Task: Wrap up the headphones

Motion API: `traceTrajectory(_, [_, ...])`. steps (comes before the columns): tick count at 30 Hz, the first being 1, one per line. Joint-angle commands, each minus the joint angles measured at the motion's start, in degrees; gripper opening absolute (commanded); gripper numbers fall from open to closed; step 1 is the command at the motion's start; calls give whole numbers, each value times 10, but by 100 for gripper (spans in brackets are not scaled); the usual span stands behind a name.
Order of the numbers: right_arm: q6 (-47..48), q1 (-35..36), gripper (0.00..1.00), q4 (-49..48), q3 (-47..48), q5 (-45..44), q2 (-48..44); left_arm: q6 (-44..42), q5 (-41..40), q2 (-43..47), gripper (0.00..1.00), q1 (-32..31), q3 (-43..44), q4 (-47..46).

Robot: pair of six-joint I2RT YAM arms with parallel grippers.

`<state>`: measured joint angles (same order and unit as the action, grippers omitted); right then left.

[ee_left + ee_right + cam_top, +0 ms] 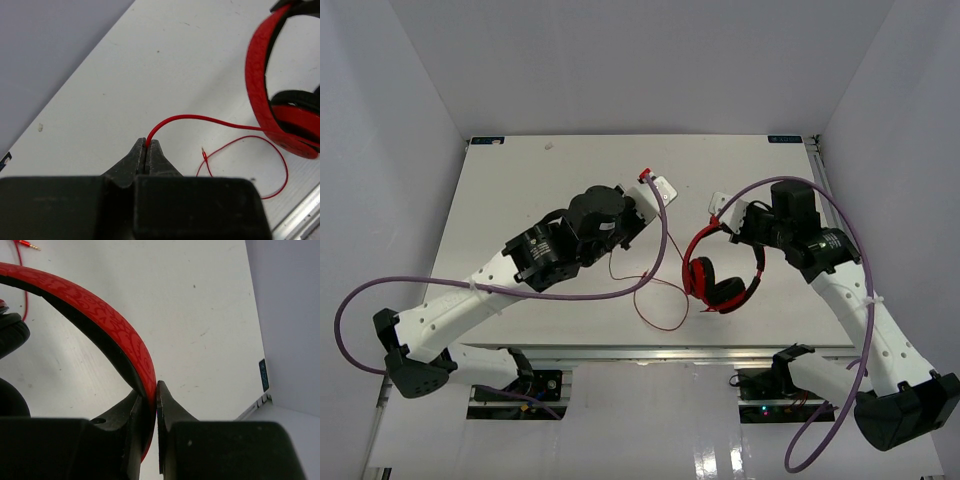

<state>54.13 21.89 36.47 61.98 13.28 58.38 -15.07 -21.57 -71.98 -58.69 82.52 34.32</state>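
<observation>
On the white table (520, 190), right gripper (149, 391) clamps the headband (100, 316) as anchor while left gripper (148, 144) pinches the cable (200, 117) (only the left fully closed) for winding.

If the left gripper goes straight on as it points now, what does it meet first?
Probably only bare table; the left gripper, shut on the red cable, has the headphones off to its side. Depth is unclear.

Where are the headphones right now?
In the top view the headphones are right of centre over the table, headband clamped in the right gripper; their red cable trails left to the left gripper, which pinches it.
</observation>
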Motion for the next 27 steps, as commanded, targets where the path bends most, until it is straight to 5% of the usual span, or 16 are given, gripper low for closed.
traceTrajectory(1, [37,1,11,17,-9,71,-12,-30,14,-9,0,40,29,-53])
traceTrajectory(14, [49,1,11,34,-34,121,-44,-32,112,-71,0,206,88,-67])
traceTrajectory(21, [17,1,11,58,-16,198,-46,-4,180,-56,0,242,14,-105])
traceTrajectory(27, [-12,1,11,26,-31,142,-28,-2,243,-25,0,244,16,-125])
